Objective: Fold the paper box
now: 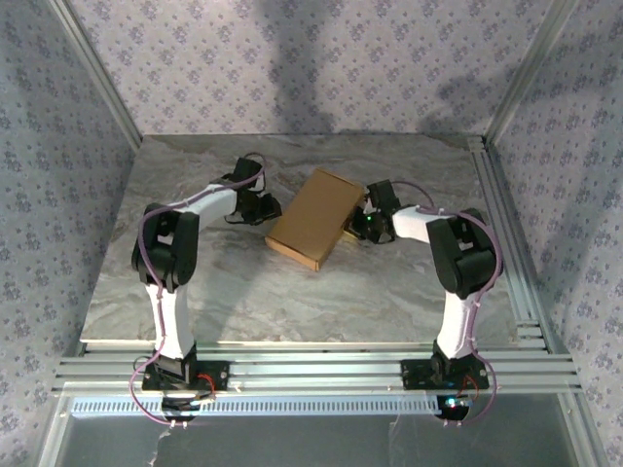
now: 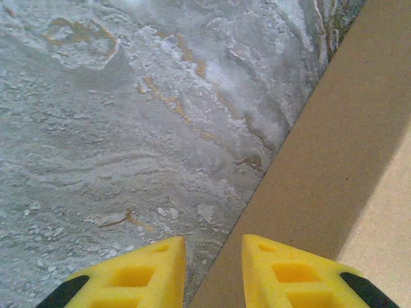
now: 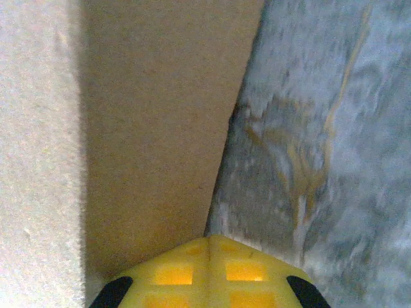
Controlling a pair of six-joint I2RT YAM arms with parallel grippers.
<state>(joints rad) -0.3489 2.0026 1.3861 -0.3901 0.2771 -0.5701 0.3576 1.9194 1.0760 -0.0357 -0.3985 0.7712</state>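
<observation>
At the centre of the top view, slightly above the middle of the frame, the paper box [image 1: 313, 216] lies on the marbled tabletop [image 1: 243, 302], its long axis running from upper right to lower left. It reads as a shallow rectangular block of plain brown cardboard with a flat top face, a low side wall along its lower-left end, and no flap standing loose. Judged from this shape, the folding is largely done: the panels are up and the top is down. What may be left is pressing or tucking the sides, and whether the flaps are locked cannot be told. In the left wrist view the box [image 2: 334, 160] fills the right side of the frame, a shaded brown wall rising from the table with a paler lit face at lower right. In the right wrist view the box [image 3: 160, 128] fills the left half, pale lit surface at far left and shaded wall beside it. Left gripper [image 1: 261, 206] sits just beside the box's upper-left long side; at the bottom of its own view this gripper [image 2: 213, 250] has yellow fingers [image 2: 135, 276] a narrow gap apart, straddling the base edge, clamped on nothing visible. Right gripper [image 1: 365, 226] sits against the opposite side; in its own view this gripper [image 3: 209, 247] is pressed together at the wall's foot.
</observation>
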